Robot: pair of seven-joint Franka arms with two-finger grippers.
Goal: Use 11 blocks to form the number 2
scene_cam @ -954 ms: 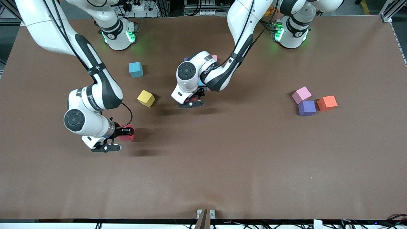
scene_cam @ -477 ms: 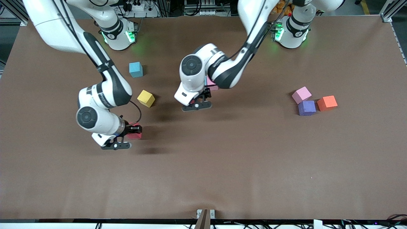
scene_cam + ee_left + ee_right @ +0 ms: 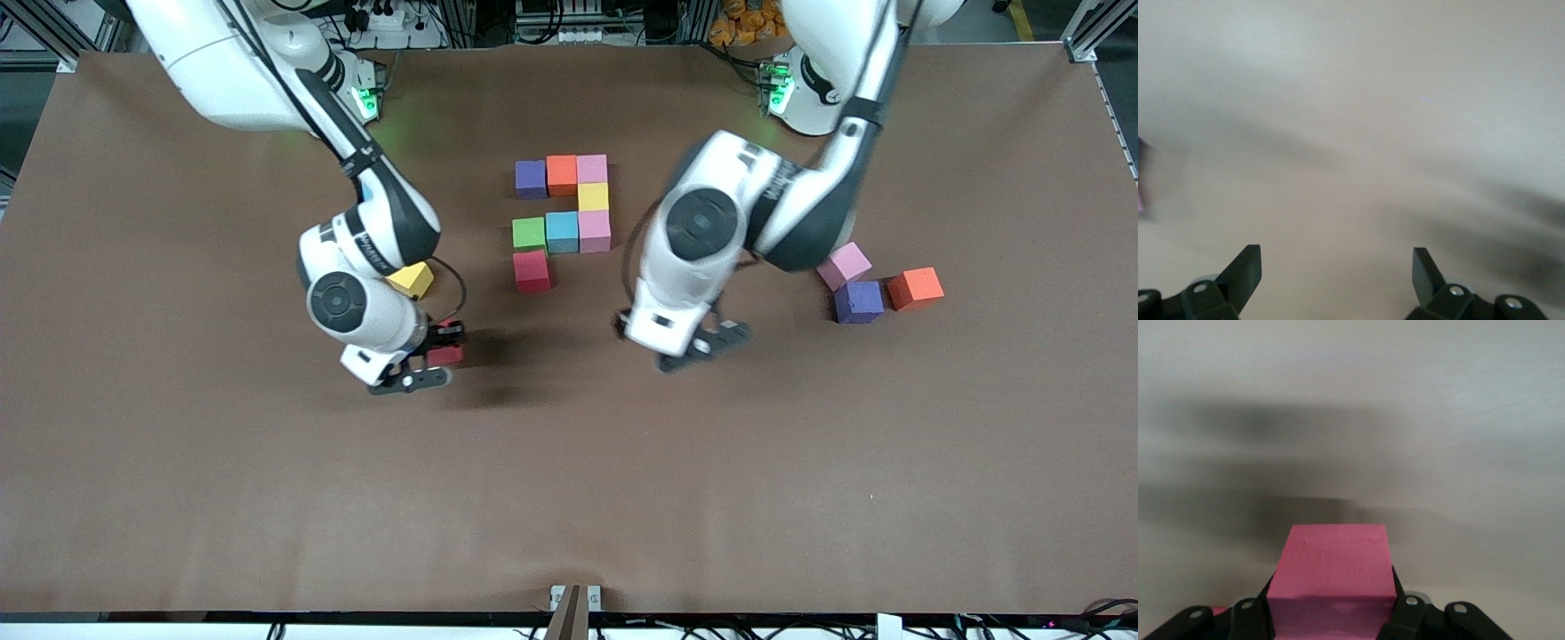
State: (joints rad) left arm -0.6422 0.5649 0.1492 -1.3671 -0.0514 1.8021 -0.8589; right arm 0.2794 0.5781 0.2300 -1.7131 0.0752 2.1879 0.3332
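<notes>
1. The right claw is gripping a red block between half-open fingers, hanging over bare table, lower in the front view than the partial number 2.
2. The left claw is standing wide open and holding nothing, its fingertips spread over bare table between the number and the loose blocks at the left arm's end.
3. The number so far is showing eight cubes: a purple cube, an orange cube and a pink cube touching in the row farthest from the front camera; a yellow cube just nearer than the pink one; then a green cube, a blue cube and a second pink cube in a row; and a red cube nearest, touching the green one.
4. A loose yellow block is lying partly hidden under the right arm.
5. Toward the left arm's end, a loose pink block, a purple block and an orange block are lying close together.
</notes>
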